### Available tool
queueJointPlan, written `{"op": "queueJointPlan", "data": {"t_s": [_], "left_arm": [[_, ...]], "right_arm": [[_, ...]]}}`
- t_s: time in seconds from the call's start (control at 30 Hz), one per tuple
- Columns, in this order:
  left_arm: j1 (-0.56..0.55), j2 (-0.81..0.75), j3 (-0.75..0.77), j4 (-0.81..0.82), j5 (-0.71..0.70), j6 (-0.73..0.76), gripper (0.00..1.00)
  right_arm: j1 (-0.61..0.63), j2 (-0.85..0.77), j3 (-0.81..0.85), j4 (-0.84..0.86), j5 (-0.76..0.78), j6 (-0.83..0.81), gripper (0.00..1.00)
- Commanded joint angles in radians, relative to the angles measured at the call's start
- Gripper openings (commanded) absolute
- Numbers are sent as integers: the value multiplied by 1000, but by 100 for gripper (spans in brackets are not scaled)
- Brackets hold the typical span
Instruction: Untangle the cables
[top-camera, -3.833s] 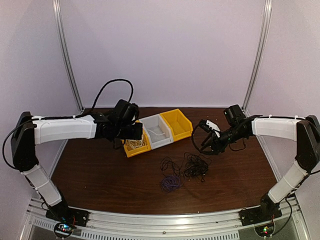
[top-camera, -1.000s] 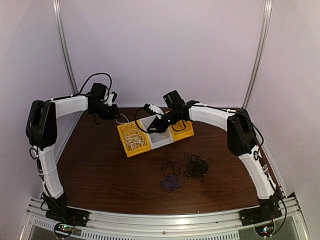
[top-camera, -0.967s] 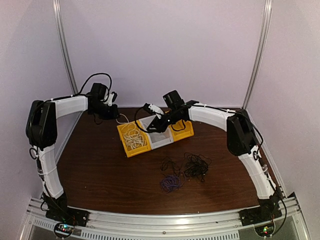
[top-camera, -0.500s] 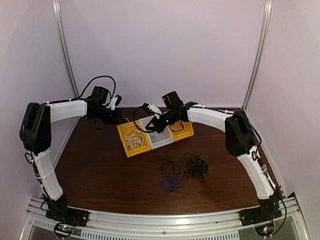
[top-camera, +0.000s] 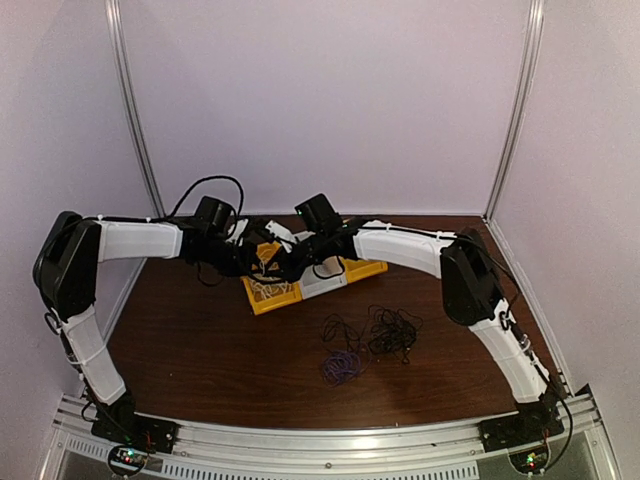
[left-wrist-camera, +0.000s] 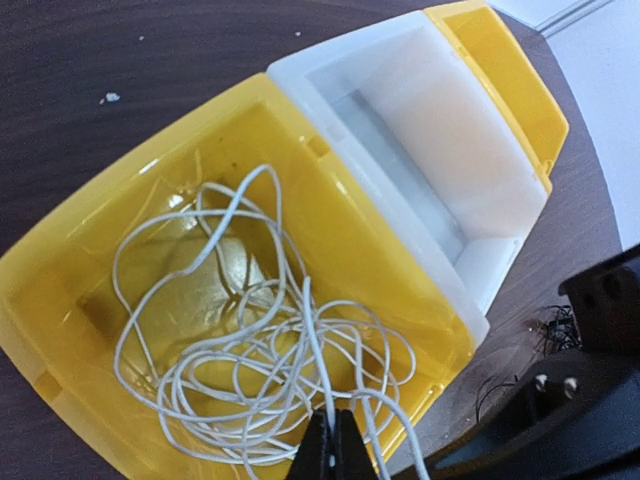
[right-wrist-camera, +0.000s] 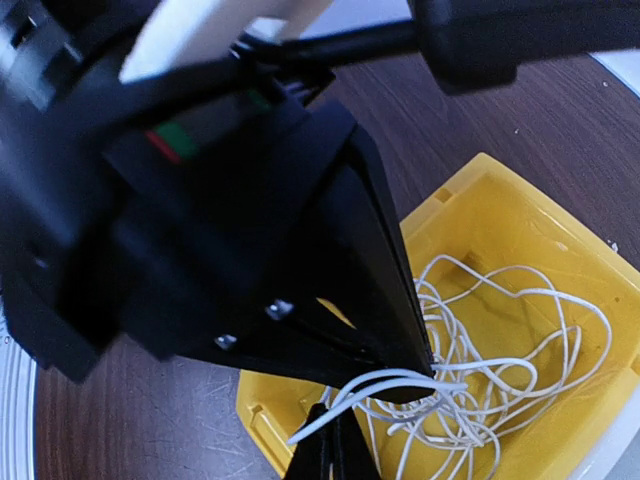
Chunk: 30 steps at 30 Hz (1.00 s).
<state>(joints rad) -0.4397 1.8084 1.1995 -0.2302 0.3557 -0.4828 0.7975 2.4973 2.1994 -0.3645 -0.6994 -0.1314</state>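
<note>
Robot lab, white enclosure walls (top-camera: 330, 100), aluminium rails (top-camera: 330, 445)

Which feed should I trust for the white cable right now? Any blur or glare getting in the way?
Left wrist: white cable sharp, mild glare on the yellow bin. Right wrist: the left hand, close to the lens, is a dark blur over most of the frame; cable beyond is clear. Top external: evenly lit, side posts bowed by the lens, cable too fine to follow.

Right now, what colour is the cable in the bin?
White cable, best seen in left wrist view.
</note>
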Motion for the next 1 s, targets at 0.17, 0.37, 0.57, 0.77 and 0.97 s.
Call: {"op": "queueJointPlan", "data": {"t_s": [0.17,0.37,0.57,0.77,0.97], "left_arm": [[-5,-56,-48,100,-101,-120,17],[-5,-126,-42,100,-127,-133,32],[-5,-201,-79,65,-187,-147,40],[-5,-299,-138,61,-198,-164,47],[-5,-357,-180,31,-258,-153,53]], "right_arm": [[31,30,-12,122,213,222,0],[37,40,-30,127,292,246,0],[48,58,-19,119,346,244,0],[70,77,-12,108,435,266,0],[87,91,-12,98,534,280,0]]}}
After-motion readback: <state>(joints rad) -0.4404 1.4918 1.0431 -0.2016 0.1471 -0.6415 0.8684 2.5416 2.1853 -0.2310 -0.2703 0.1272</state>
